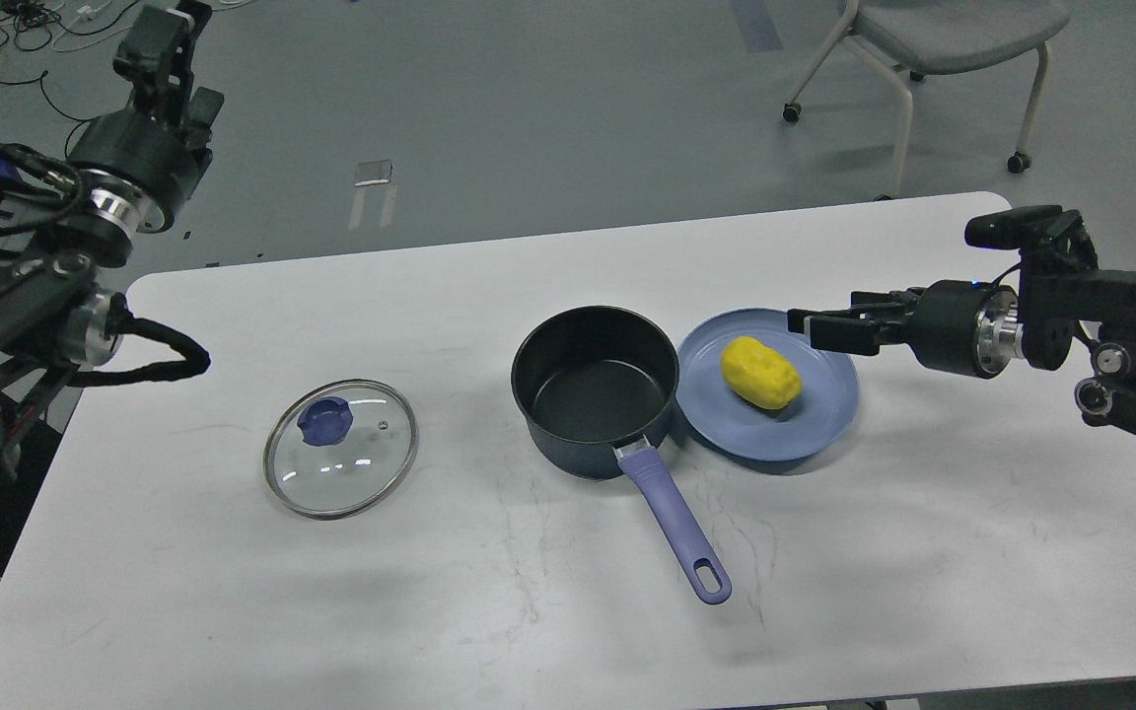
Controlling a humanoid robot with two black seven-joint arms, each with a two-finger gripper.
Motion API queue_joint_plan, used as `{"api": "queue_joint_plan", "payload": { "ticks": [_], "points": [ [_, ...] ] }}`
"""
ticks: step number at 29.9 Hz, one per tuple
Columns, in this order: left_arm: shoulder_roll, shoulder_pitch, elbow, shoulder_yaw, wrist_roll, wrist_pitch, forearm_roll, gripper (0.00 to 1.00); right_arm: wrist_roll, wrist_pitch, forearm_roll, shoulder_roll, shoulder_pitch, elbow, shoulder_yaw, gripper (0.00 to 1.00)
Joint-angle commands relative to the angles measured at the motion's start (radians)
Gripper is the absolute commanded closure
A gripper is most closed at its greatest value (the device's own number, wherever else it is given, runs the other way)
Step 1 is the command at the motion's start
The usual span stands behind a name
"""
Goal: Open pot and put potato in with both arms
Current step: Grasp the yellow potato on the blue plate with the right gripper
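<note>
Where the white table (pixel 923 552) fills the view, its top is scuffed with faint grey marks and its far corners are rounded. On it: the pot (pixel 595 390), uncovered, black inside bare, periwinkle handle pointing toward the near edge; a glass lid (pixel 340 448) with a blue knob, lying flat well to the pot's left; a light-blue plate (pixel 805 434) touching the pot's right side, bearing the potato (pixel 761 372). Right gripper (pixel 803 323): slanting downward, just beside the plate's far right rim, fingers fully open, holding nothing. Left gripper (pixel 162 44): raised beyond the table's left corner, seen dark and end-on; fingers open, holding nothing. Room: grey floor, cables (pixel 26 25) at upper left, wheeled grey chair (pixel 943 49) at upper right.
</note>
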Motion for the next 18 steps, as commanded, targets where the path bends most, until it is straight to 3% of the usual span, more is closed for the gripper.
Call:
{"api": "queue_joint_plan", "payload": {
  "ticks": [1,13,18],
  "points": [
    [-0.042,-0.002,0.001,-0.113,0.101,-0.106,-0.112,0.02,0.013,-0.092,-0.054,0.062,0.004,-0.043,-0.089,0.01],
    [-0.048,0.012,0.001,-0.115,0.069,-0.109,-0.111,0.02,0.027,-0.125,-0.059,0.156,0.011,-0.14,-0.104,0.02],
    [-0.048,0.021,0.003,-0.115,0.055,-0.109,-0.089,0.02,0.028,-0.142,-0.059,0.237,0.006,-0.24,-0.118,0.15]
  ]
}}
